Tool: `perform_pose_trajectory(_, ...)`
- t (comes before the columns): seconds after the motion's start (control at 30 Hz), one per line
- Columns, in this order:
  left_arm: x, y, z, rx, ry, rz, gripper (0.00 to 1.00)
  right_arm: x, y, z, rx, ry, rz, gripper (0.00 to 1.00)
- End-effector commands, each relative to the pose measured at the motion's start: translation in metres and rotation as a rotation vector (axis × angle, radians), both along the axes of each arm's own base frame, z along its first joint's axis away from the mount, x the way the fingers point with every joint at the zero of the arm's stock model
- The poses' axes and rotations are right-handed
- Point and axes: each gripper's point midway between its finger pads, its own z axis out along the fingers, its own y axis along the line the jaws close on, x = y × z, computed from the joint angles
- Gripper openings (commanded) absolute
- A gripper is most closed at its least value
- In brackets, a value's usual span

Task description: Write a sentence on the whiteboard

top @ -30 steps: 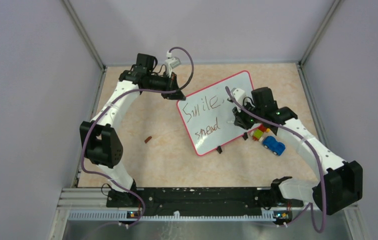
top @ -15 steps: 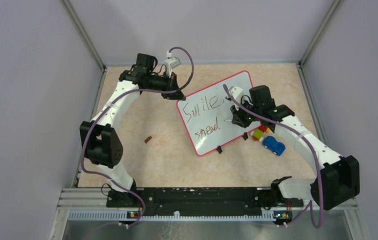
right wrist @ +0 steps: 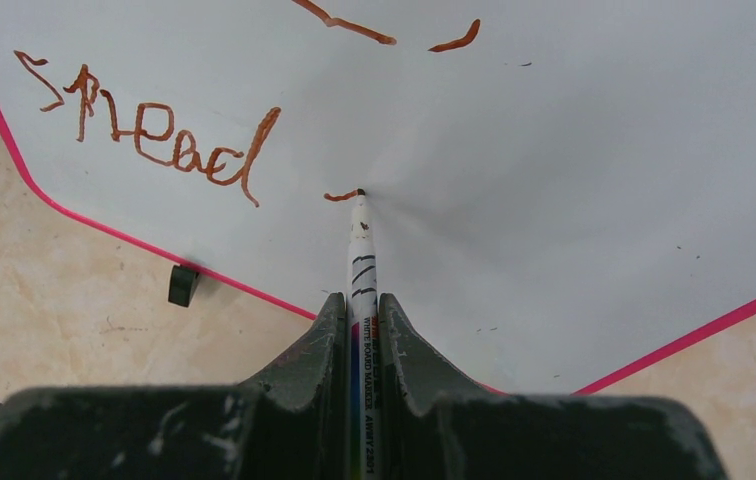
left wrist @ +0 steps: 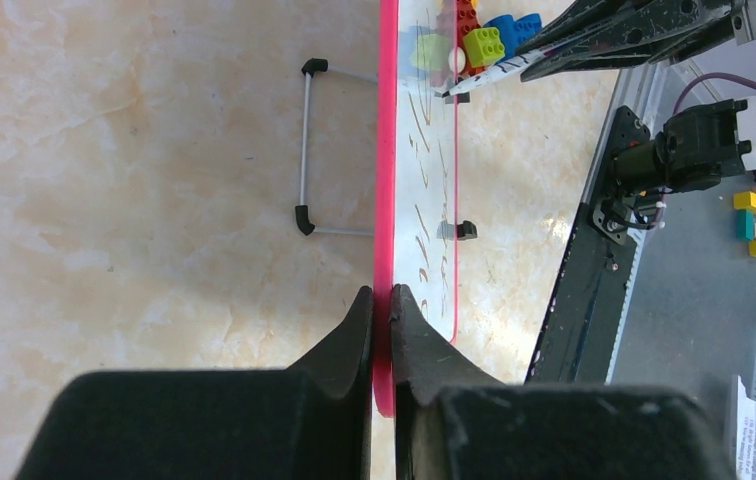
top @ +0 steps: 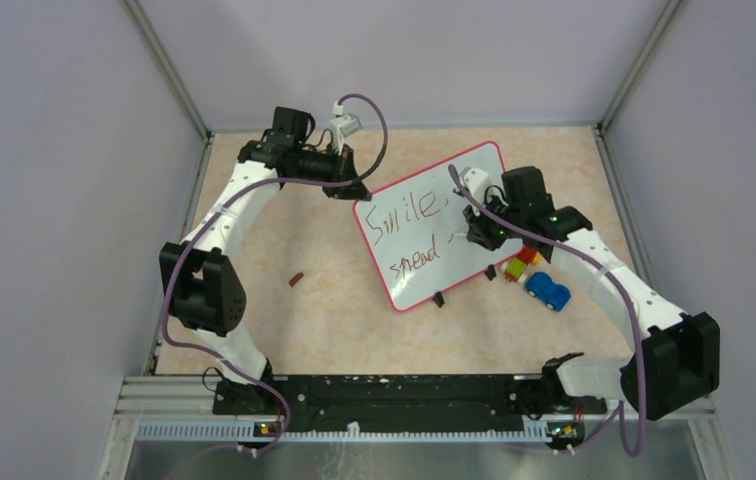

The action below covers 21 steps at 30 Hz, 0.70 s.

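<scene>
The whiteboard [top: 434, 225] stands tilted on the table, white with a red-pink rim. My left gripper [top: 352, 190] is shut on its far left corner; the wrist view shows the rim [left wrist: 385, 200] pinched between the jaws. The sentence [top: 409, 232] reads "Smile," and below it "spread". My right gripper [top: 476, 233] is shut on a white marker [right wrist: 361, 255], its tip touching the board right of "spread" [right wrist: 154, 125], at the end of a short fresh stroke [right wrist: 342, 195].
A stack of toy bricks [top: 521, 265] and a blue toy car [top: 548, 291] lie by the board's right edge. A small brown marker cap [top: 296, 279] lies on the table to the left. The board's wire stand [left wrist: 306, 150] shows behind it.
My right gripper has shifted slightly up and to the right along the board with the marker, and a short stroke now shows after "spread". The left arm has not moved.
</scene>
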Motion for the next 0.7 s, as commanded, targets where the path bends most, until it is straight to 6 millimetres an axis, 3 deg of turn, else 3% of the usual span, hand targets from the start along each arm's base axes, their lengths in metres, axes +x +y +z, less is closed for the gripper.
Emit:
perform_pose_trajectory(0.0, -0.015, -0.004, -0.021, 0.04, 0.085, -0.02, 0.0, 0.019, 0.0, 0.021, 0.01, -0.081, -0.012, 0.0)
perform_pose_trajectory(0.47, -0.015, -0.004, -0.022, 0.039, 0.086, -0.024, 0.0, -0.012, -0.012, -0.024, -0.042, 0.021, 0.009, 0.0)
perform_pose_trajectory(0.67, -0.016, -0.004, -0.025, 0.041, 0.097, -0.025, 0.0, -0.023, 0.006, -0.028, -0.023, 0.035, 0.047, 0.0)
